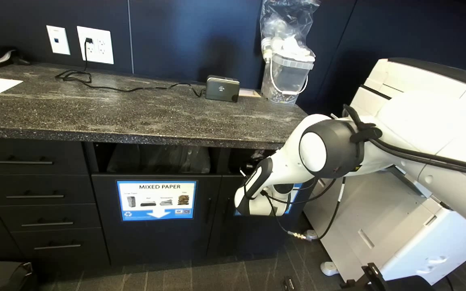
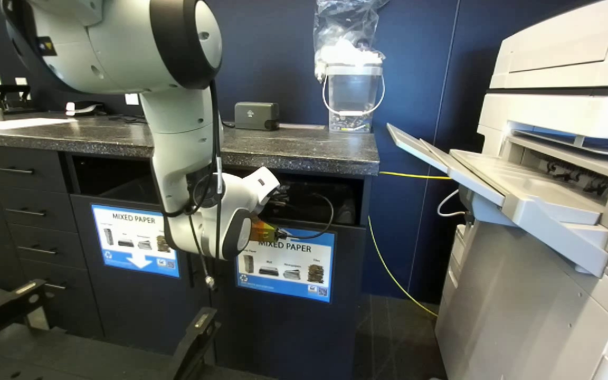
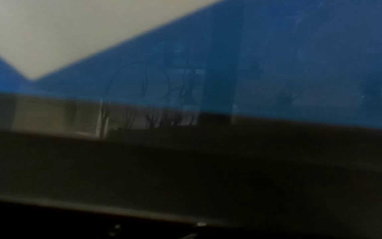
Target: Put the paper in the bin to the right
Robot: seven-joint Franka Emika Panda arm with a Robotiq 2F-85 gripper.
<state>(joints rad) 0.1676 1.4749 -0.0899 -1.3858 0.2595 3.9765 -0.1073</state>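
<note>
Mostly arm (image 1: 289, 159) at right in an exterior view, bent down in front of the bin (image 1: 253, 236), the right-hand compartment under the worktop (image 1: 136, 117); its lower end hides most of the bin's label (image 1: 296, 195). Left-hand compartment (image 1: 156, 240) just beside it, MIXED PAPER sign (image 1: 158, 200) in full sight, drawers (image 1: 51, 212) further left. On the worktop, a grey box (image 1: 222, 89) with a black cord (image 1: 136, 89), and near the corner a clear bucket (image 1: 285, 76) with a plastic bag (image 1: 287, 22) on top. Printer (image 1: 362, 218) stands right of the bin, partly behind the arm. In an exterior view the bin shows, its label reading MIXED PAPER below a dark slot (image 2: 346, 208); arm's end and an orange part (image 2: 263, 230) overlap the label's top left. Claw (image 2: 281, 198) is a dark shape against that slot; outline blends into the background, so can't tell if wide, narrow or holding something. Yellow cable (image 2: 415, 175) shows between worktop and printer. Wrist view is dim and blurry: blue label up close with a pale pointed patch (image 3: 61, 39) on it, a dark band (image 3: 144, 169) below, then black with small glints (image 3: 201, 224) along the bottom; claw state unclear there too.
</note>
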